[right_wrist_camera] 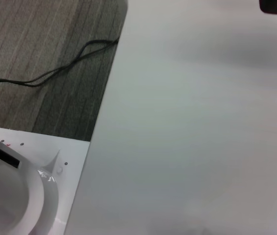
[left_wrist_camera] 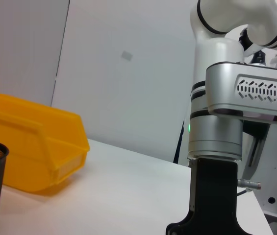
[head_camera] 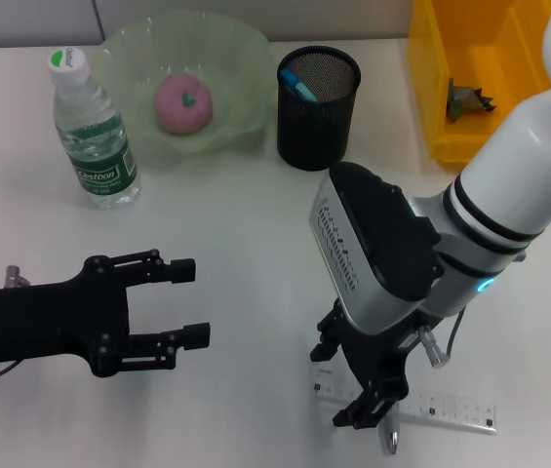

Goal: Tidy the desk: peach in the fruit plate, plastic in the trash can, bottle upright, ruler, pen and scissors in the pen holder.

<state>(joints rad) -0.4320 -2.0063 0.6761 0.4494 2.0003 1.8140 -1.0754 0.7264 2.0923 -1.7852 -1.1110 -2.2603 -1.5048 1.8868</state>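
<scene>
Right gripper (head_camera: pixel 365 409) sits low over the near ruler (head_camera: pixel 451 407), jaws open. Left gripper (head_camera: pixel 189 303) idles at near left, jaws apart.

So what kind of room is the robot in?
Probably an office or a lab made up like one. It works at a white desk with a mesh pen holder and a clear ruler on it, plain partition walls behind, and grey carpet with cables on the floor.
</scene>
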